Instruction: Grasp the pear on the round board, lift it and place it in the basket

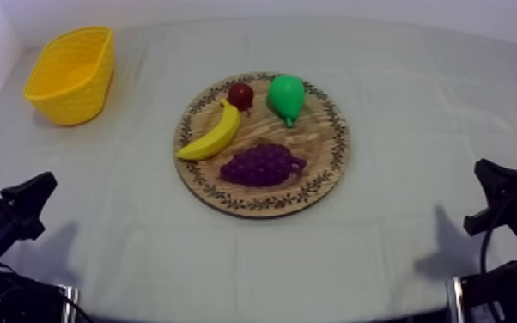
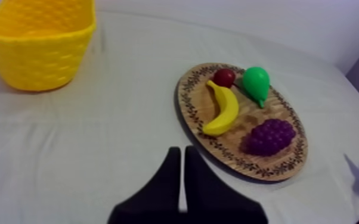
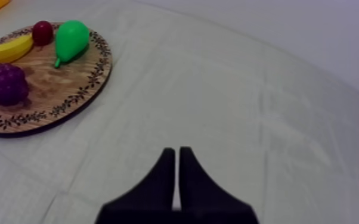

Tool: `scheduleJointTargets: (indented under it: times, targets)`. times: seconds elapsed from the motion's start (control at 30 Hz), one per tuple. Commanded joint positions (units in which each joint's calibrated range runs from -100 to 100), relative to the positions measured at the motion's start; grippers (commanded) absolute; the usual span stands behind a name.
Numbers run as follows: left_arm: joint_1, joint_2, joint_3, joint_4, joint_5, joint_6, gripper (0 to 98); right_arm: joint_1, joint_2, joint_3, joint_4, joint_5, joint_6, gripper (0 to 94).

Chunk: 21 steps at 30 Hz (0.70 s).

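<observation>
With the pear (image 1: pixel 285 96) lying untouched on the far side of the board (image 1: pixel 318 137), well apart from the basket (image 1: pixel 71 76) at my left, I judge nothing begun: left gripper (image 2: pixel 180 173) and right gripper (image 3: pixel 177 173) are pinched narrow, empty.

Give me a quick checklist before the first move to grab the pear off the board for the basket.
1. Pear lies uncovered on the wooden board: ok.
2. Room round pear: small red fruit close beside it, touching or not: cannot tell.
3. Yellow basket upright, mouth unblocked: ok.
4. Left gripper open for the grasp: not ok, shut.
5. Right gripper away from the board: ok, shut.
</observation>
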Motion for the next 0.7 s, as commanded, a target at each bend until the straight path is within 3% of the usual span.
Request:
scheduleJointTargets:
  times: [0.0,0.37,0.67]
  targets:
    - [1.59,2.51,-3.47,1.58,1.58,-1.03,0.3,0.01,-0.04,0.0,-0.01,0.01,-0.03,0.4]
    - [2.35,22.02,-21.24,3.43,12.46,1.09,0.0,0.01,-0.04,0.0,-0.01,0.01,-0.03,0.4]
    - [1.49,42.86,-34.8,4.15,24.27,6.96,0.0,0.01,-0.04,0.0,-0.01,0.01,-0.03,0.4]
